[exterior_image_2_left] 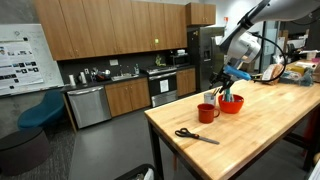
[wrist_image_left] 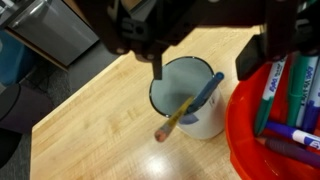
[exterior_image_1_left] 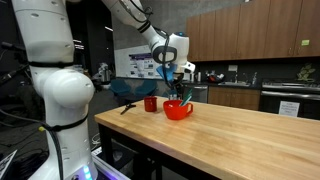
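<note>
In the wrist view my gripper (wrist_image_left: 203, 72) comes in from the top and is open, with nothing between its black fingers (wrist_image_left: 157, 62). Right below it stands a mug (wrist_image_left: 172, 92) with a pale inside. A yellow pencil (wrist_image_left: 176, 120) and a blue pen (wrist_image_left: 206, 90) lean in it. Against the mug's right side sits a red bowl (wrist_image_left: 244, 128) full of markers (wrist_image_left: 283, 92). In both exterior views the gripper (exterior_image_1_left: 178, 80) (exterior_image_2_left: 229, 80) hangs just above the pale mug (exterior_image_1_left: 151, 103) (exterior_image_2_left: 207, 113) beside the red bowl (exterior_image_1_left: 178, 110) (exterior_image_2_left: 231, 104) on a wooden table (exterior_image_1_left: 240, 135) (exterior_image_2_left: 270, 125).
A pair of black-handled scissors (exterior_image_2_left: 196, 135) (exterior_image_1_left: 127, 105) lies on the table near its end, beyond the mug. Kitchen cabinets and counters (exterior_image_2_left: 120, 95) stand behind. The table edge (wrist_image_left: 75, 95) runs close to the mug's left in the wrist view.
</note>
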Motion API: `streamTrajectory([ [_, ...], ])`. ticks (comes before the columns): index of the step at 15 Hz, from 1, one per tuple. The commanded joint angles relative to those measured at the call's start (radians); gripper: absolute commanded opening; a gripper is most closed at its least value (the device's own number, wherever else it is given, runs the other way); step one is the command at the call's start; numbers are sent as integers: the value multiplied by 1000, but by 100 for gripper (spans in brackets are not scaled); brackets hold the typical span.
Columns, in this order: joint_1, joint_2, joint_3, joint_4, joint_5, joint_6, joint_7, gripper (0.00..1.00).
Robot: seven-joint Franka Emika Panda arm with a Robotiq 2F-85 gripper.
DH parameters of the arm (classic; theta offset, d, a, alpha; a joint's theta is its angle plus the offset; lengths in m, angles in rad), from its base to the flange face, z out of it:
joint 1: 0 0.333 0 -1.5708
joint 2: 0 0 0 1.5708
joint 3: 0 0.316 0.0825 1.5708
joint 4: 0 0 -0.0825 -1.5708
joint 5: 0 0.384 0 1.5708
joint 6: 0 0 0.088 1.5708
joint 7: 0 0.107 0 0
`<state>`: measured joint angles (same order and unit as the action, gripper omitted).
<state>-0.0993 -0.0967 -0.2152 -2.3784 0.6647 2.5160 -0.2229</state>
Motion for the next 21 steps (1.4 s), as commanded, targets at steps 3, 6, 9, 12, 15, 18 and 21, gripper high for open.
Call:
streamTrajectory([
  [3, -7, -34, 25, -36, -8, -4, 25, 100],
  [6, -4, -45, 35, -47, -11, -9, 29, 100],
  [9, -1, -53, 45, -53, -14, -6, 34, 75],
  [12, -2, -59, 50, -57, -17, -6, 43, 61],
  [15, -2, -62, 52, -57, -19, -6, 49, 37],
  [18, -2, -66, 51, -55, -20, -8, 48, 14],
  [21, -4, -69, 49, -50, -22, -10, 49, 0],
])
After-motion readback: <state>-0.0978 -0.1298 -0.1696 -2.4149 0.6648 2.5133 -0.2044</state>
